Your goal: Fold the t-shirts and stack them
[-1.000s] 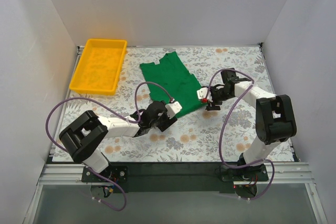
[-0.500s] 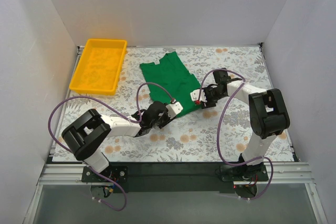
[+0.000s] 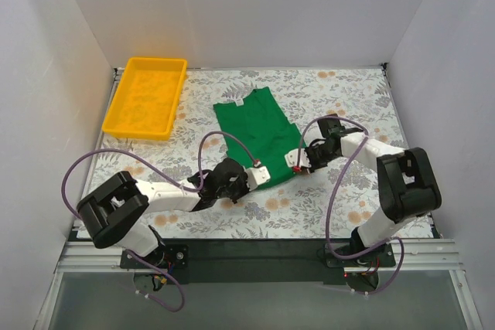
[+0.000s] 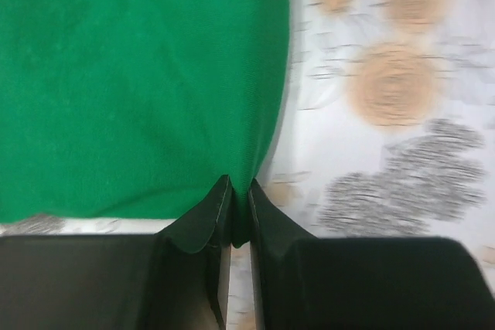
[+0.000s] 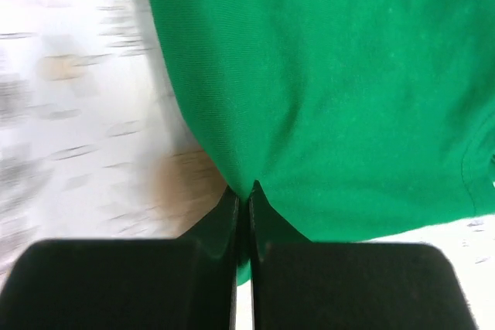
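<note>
The bright green t-shirt (image 3: pixel 259 130) lies flat in the middle of the floral table, its white neck label (image 3: pixel 240 103) at the far end. My left gripper (image 3: pixel 263 177) is shut on the shirt's near left corner. In the left wrist view the fingertips (image 4: pixel 224 195) pinch a fold of the green t-shirt (image 4: pixel 139 83). My right gripper (image 3: pixel 298 163) is shut on the near right corner. In the right wrist view that gripper (image 5: pixel 249 191) clamps the t-shirt (image 5: pixel 325 75) edge tightly.
A yellow plastic tray (image 3: pixel 136 134) stands at the back left of the table. White walls close in the left, right and far sides. Purple cables loop from both arms over the near part of the floral tabletop (image 3: pixel 348 98).
Both grippers went from open to shut on the shirt's near edge. The shirt has shifted right and toward the arms, lying straighter now.
</note>
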Action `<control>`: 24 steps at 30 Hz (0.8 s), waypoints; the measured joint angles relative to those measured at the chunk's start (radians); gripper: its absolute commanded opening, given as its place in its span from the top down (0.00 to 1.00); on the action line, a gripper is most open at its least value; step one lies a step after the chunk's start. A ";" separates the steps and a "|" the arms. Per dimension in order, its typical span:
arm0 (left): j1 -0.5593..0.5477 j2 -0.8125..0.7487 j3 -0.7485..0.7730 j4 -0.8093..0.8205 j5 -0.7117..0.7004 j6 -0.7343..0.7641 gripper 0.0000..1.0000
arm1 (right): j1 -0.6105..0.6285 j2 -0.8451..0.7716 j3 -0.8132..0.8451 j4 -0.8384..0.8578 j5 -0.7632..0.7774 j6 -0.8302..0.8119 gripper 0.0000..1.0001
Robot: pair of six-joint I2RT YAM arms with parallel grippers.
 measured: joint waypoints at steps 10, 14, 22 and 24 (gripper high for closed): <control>-0.408 -0.082 0.026 -0.171 0.081 -0.185 1.00 | -0.002 -0.565 -0.305 -0.399 0.044 -0.059 0.99; -0.550 -0.096 0.031 -0.192 0.055 -0.307 1.00 | 0.000 -0.762 -0.361 -0.557 0.024 -0.061 0.99; -0.584 -0.232 0.013 -0.241 -0.055 -0.449 1.00 | 0.000 -0.775 -0.292 -0.676 -0.012 -0.051 0.99; -0.584 -0.292 0.012 -0.259 -0.100 -0.458 1.00 | 0.000 -0.716 -0.214 -0.684 -0.035 -0.051 0.99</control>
